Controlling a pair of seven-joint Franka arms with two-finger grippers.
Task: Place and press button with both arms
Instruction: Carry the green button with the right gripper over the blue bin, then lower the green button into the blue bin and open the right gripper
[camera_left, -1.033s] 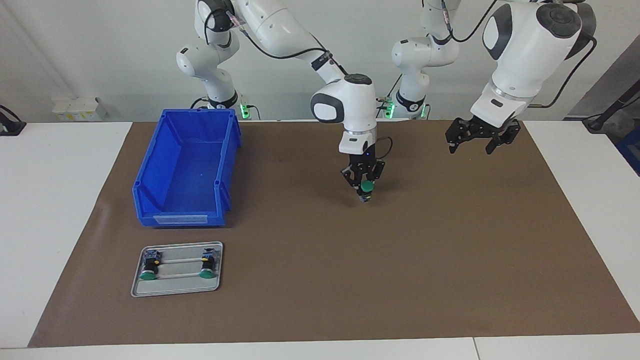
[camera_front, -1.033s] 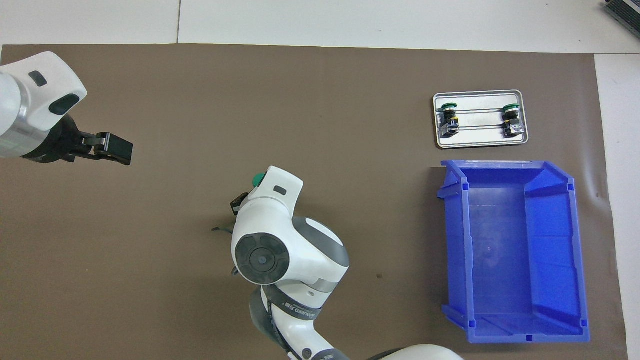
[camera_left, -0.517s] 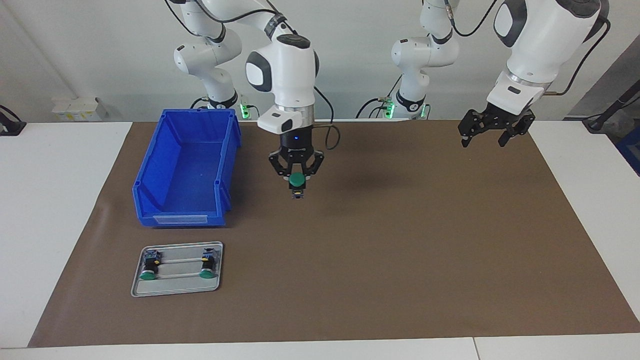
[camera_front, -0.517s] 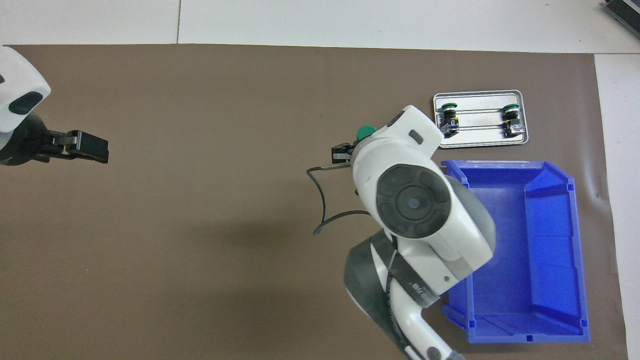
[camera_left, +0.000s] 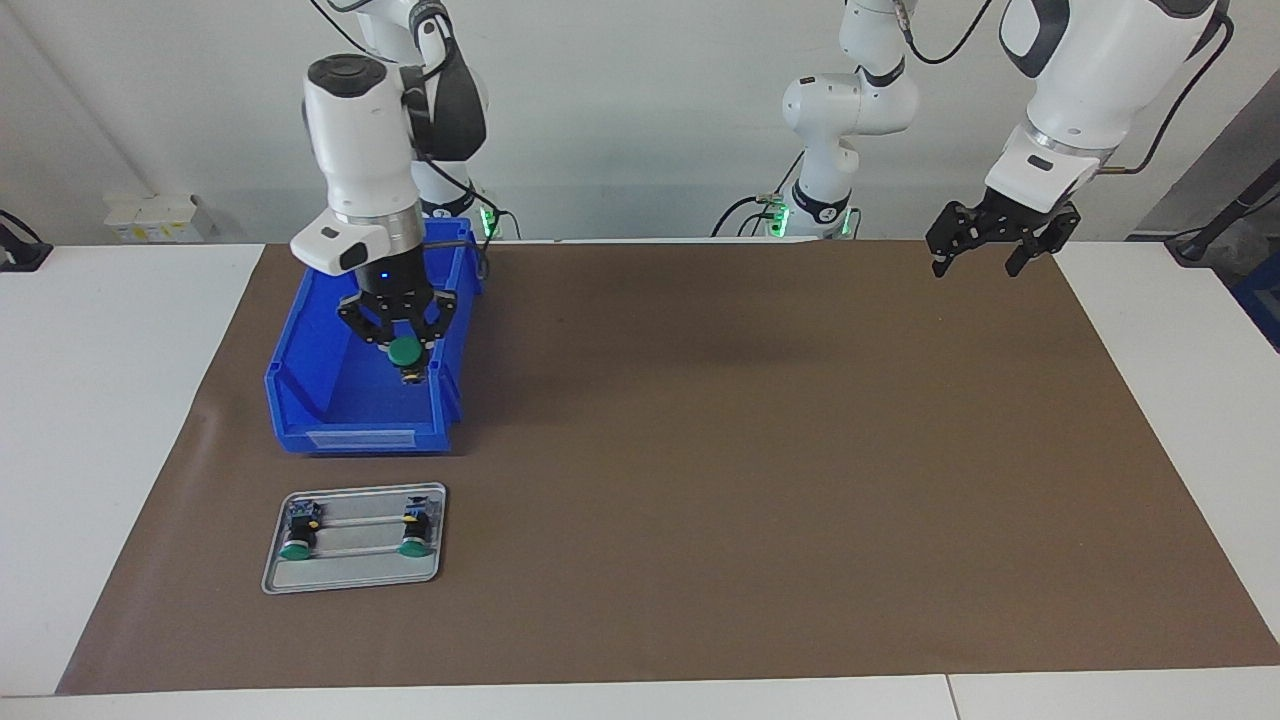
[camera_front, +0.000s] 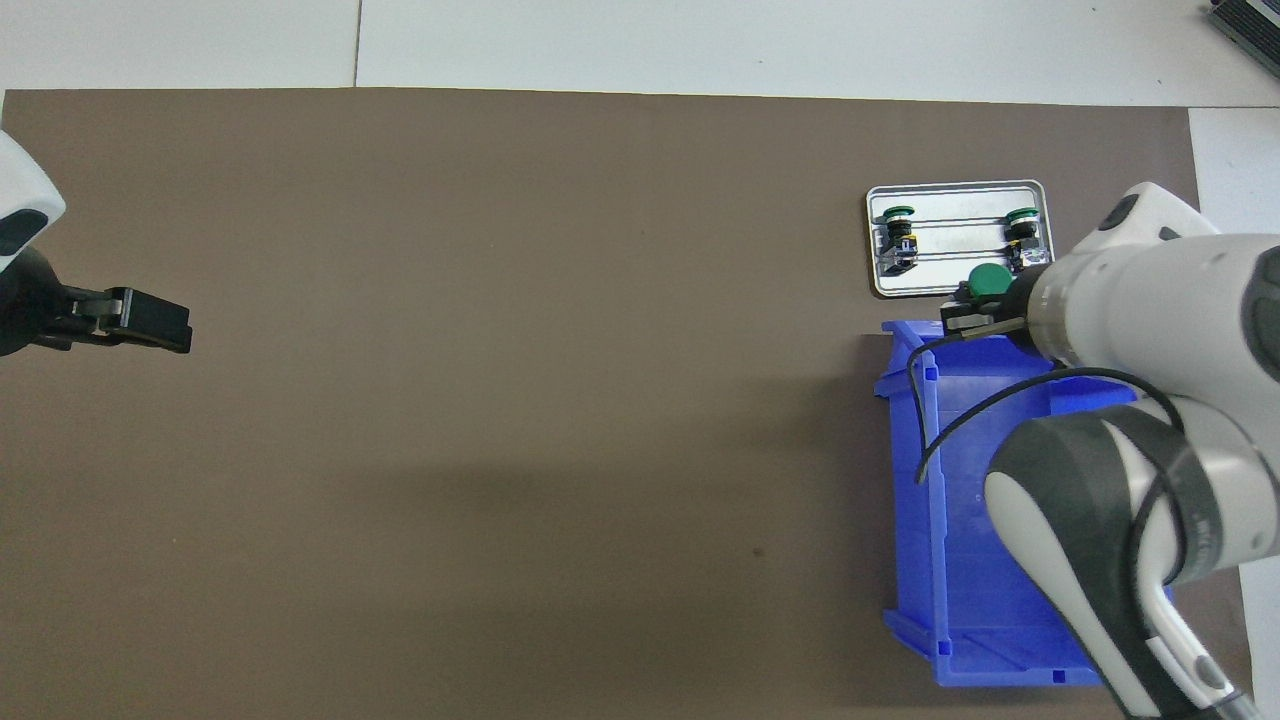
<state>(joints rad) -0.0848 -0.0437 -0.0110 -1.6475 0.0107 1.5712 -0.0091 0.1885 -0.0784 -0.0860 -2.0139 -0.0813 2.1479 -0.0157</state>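
My right gripper (camera_left: 405, 358) is shut on the button (camera_left: 404, 351), whose green cap faces away from the robots. It holds the button in the air over the blue bin (camera_left: 290, 400). In the overhead view the button (camera_front: 990, 279) and right gripper (camera_front: 975, 302) show over the bin's rim beside the tray. Two identical buttons (camera_left: 296, 535) (camera_left: 413, 532) lie on the metal tray (camera_left: 350, 580). My left gripper (camera_left: 977, 262) is open and empty, raised over the mat at the left arm's end; it also shows in the overhead view (camera_front: 150, 320).
The blue bin (camera_front: 905, 500) stands at the right arm's end of the brown mat (camera_left: 750, 480). The tray (camera_front: 955, 186) lies just farther from the robots than the bin. White table (camera_left: 100, 400) surrounds the mat.
My right arm has swung with the button from over the mat's middle toward the right arm's end, now over the bin. My left gripper has drawn back and up toward its end.
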